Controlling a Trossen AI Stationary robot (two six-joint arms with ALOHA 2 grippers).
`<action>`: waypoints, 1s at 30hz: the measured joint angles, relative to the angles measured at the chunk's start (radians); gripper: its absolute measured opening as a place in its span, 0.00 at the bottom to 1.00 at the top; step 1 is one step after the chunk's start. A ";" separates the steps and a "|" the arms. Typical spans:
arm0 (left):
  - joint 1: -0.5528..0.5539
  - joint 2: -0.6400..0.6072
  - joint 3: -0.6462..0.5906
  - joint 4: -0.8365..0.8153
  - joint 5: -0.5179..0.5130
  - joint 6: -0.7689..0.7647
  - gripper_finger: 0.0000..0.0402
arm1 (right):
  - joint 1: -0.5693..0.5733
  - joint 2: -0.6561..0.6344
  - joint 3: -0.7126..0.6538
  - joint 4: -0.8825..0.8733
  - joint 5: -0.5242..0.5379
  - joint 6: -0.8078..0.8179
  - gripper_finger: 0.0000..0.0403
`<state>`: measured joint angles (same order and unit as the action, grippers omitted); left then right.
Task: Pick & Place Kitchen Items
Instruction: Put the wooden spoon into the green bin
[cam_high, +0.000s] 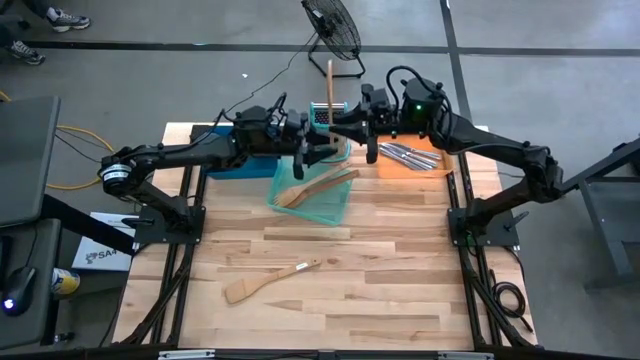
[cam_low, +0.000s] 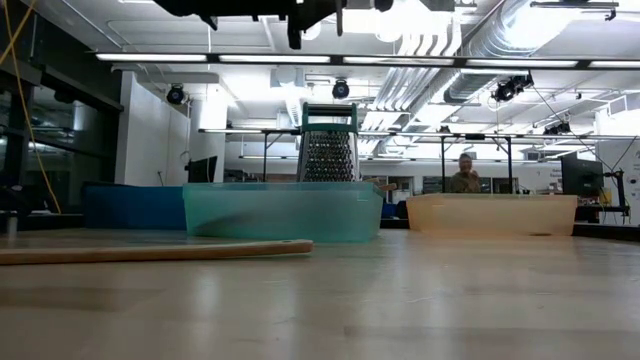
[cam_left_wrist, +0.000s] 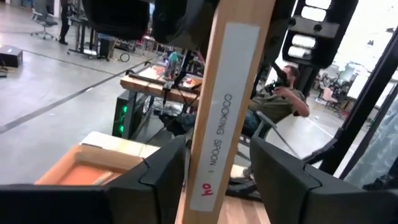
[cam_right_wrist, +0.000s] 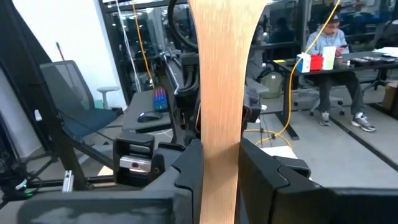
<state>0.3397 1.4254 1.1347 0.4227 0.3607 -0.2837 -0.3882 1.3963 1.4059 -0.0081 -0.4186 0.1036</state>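
Overhead, the wooden spoon (cam_high: 330, 78) hangs above the green tray (cam_high: 335, 208) at the bench's (cam_high: 400, 280) twelve o'clock, between the left end effector (cam_high: 305, 152) and the right end effector (cam_high: 352, 128). A wooden spatula (cam_high: 270, 280) lies towards seven o'clock.

Level with the bench, that spatula (cam_low: 150, 250) lies flat.

From the left wrist, the fingers (cam_left_wrist: 155, 180) stand apart around the pale, labelled spoon (cam_left_wrist: 224, 124), not pinching.

From the right wrist, the fingers (cam_right_wrist: 189, 168) clamp the smooth handle (cam_right_wrist: 221, 93). This looks like a handover: the left should close squarely before the right lets go.
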 joint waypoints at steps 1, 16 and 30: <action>0.000 0.000 0.000 -0.008 0.000 0.007 0.44 | 0.000 0.001 0.000 -0.001 -0.001 0.000 0.17; 0.000 0.000 0.000 -0.007 0.019 0.057 0.21 | -0.001 0.001 0.000 0.030 -0.051 0.010 0.17; 0.000 0.000 0.000 -0.025 0.014 0.035 0.21 | -0.001 0.001 0.000 0.012 -0.058 0.020 0.36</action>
<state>0.3393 1.4254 1.1347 0.3981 0.3751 -0.2489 -0.3889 1.3975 1.4059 0.0044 -0.4761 0.1238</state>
